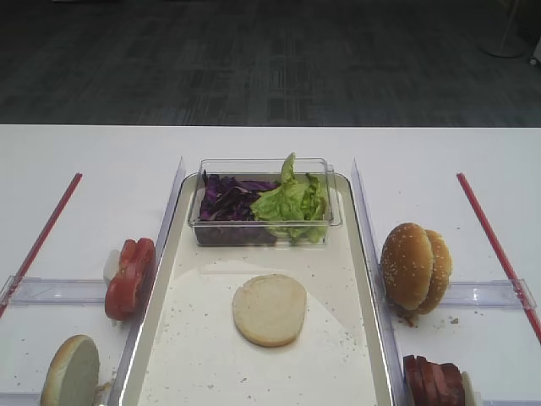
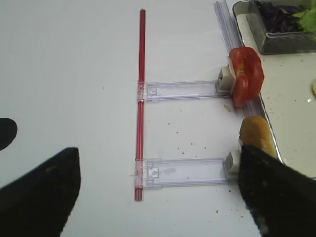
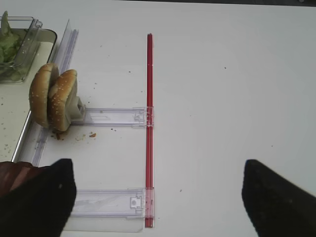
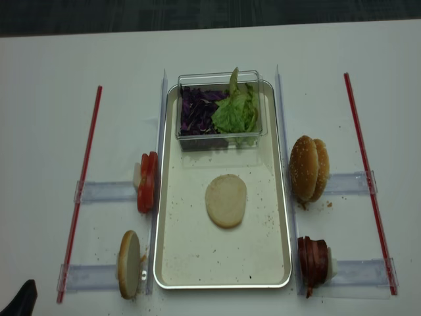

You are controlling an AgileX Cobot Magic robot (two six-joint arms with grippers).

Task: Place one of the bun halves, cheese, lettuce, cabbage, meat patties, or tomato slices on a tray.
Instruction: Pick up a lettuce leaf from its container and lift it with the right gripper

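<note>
The right gripper (image 3: 155,197) hangs with jaws spread wide and nothing between them, over bare white worktop (image 3: 222,98) beside a red strip (image 3: 149,123). The sesame bun halves (image 3: 52,98) stand on edge to its upper left, well apart from it. Beyond them the tray (image 1: 359,254) holds one pale bun half (image 1: 269,309) lying flat, and a clear tub (image 1: 325,222) with lettuce (image 1: 292,203) and cabbage (image 1: 226,201). The left gripper (image 2: 158,197) is likewise spread wide and empty.

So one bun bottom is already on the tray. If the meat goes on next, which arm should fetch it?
Probably the right. The meat patties stand just outside the tray's right rim, on that arm's side, and the right gripper's jaws are open.
</note>
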